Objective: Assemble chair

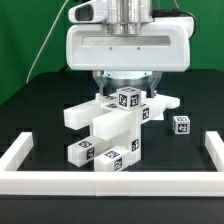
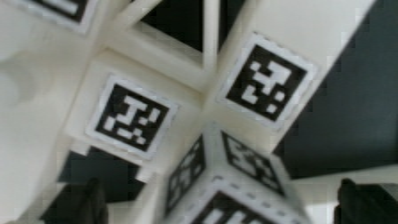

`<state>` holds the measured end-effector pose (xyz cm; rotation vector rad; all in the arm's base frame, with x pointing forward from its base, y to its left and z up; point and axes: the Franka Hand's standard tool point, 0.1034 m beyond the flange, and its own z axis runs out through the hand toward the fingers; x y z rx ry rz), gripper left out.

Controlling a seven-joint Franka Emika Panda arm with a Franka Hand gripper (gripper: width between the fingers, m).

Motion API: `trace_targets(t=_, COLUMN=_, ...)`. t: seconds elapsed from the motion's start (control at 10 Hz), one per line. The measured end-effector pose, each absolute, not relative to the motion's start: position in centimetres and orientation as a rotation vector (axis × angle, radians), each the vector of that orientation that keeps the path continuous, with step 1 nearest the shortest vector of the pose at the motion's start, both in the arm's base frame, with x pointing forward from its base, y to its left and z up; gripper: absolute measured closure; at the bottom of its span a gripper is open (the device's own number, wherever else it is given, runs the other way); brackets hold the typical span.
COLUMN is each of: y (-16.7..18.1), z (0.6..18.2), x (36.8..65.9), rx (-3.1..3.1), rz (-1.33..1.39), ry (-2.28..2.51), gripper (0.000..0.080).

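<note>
The chair's white blocky parts (image 1: 105, 128) lie heaped and partly joined at the middle of the black table, black-and-white tags on their faces. One thick tagged piece (image 1: 127, 99) sticks up at the top of the heap. My gripper (image 1: 125, 88) hangs right over it, its broad white hand above the heap. In the wrist view the gripper (image 2: 222, 200) is open. Its dark fingertips (image 2: 80, 200) stand on either side of that tagged piece (image 2: 231, 180), with a gap on each side. A small separate tagged part (image 1: 181, 124) lies towards the exterior view's right.
A low white border rail (image 1: 20, 158) runs along the front and both sides of the black table. The small part rests just inside the rail's right arm (image 1: 200, 160). Behind the gripper is green backdrop.
</note>
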<state>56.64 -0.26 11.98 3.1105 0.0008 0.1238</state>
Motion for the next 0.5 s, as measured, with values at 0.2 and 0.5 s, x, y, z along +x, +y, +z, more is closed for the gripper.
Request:
trace_targets(t=0.2, y=-0.76, z=12.03, x=56.26, rx=3.104, rz=0.165, ry=0.099, gripper=0.0151)
trace_targets(t=0.5, y=-1.09, z=11.95, x=56.72, rx=3.026, rz=0.128, ry=0.553, gripper=0.0151)
